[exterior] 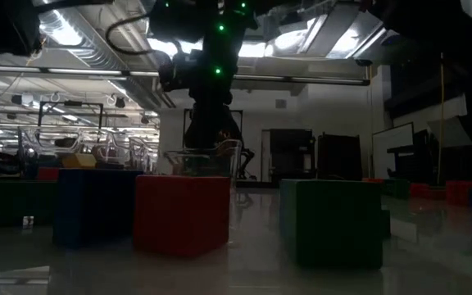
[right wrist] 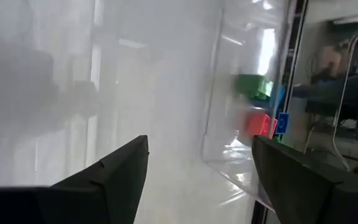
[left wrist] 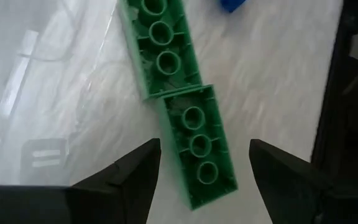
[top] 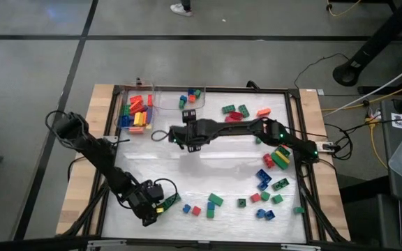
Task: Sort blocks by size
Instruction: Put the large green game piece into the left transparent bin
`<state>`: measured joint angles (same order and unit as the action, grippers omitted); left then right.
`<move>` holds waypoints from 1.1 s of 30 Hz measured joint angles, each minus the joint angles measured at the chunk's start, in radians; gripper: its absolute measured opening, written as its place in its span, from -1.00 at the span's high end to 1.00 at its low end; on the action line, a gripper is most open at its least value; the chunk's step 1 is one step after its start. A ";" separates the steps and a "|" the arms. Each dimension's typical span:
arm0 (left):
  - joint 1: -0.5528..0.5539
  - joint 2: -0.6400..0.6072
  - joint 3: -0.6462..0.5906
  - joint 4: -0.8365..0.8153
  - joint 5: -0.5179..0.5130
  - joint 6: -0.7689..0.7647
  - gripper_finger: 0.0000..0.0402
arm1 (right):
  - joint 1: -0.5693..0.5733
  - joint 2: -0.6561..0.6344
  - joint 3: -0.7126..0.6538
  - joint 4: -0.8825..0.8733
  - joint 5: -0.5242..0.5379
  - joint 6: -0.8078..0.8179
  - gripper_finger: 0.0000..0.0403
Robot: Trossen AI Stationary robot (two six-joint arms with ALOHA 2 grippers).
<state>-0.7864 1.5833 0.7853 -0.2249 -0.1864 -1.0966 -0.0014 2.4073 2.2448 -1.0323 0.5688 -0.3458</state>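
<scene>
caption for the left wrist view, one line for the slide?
Left gripper with jaws open astride a long green brick lying studs-down, end to end with a second green brick.

Glossy plastic blocks, shiny white tabletop, wood edge

high: bright, even | low: dim, backlit | right wrist: blurred, glare
</scene>
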 joint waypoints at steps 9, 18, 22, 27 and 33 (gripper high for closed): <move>0.000 0.047 0.000 0.006 0.000 0.009 -0.17 | 0.130 -0.001 0.000 -0.050 0.017 0.067 -0.41; 0.002 0.076 0.004 -0.007 -0.008 0.049 -0.15 | 0.245 -0.001 0.000 -0.073 -0.201 0.325 -0.41; 0.004 0.077 0.005 -0.039 -0.011 0.024 0.01 | 0.284 -0.001 0.000 -0.074 -0.404 0.443 -0.41; 0.006 0.077 0.005 -0.063 -0.012 -0.014 0.28 | 0.337 -0.001 0.000 -0.074 -0.519 0.609 -0.41; 0.006 0.073 0.003 -0.067 -0.010 -0.005 0.39 | 0.398 -0.001 0.000 -0.076 -0.554 0.753 -0.41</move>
<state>-0.7807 1.6568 0.7884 -0.2918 -0.1968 -1.1011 0.3970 2.4062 2.2452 -1.1084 0.0152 0.4073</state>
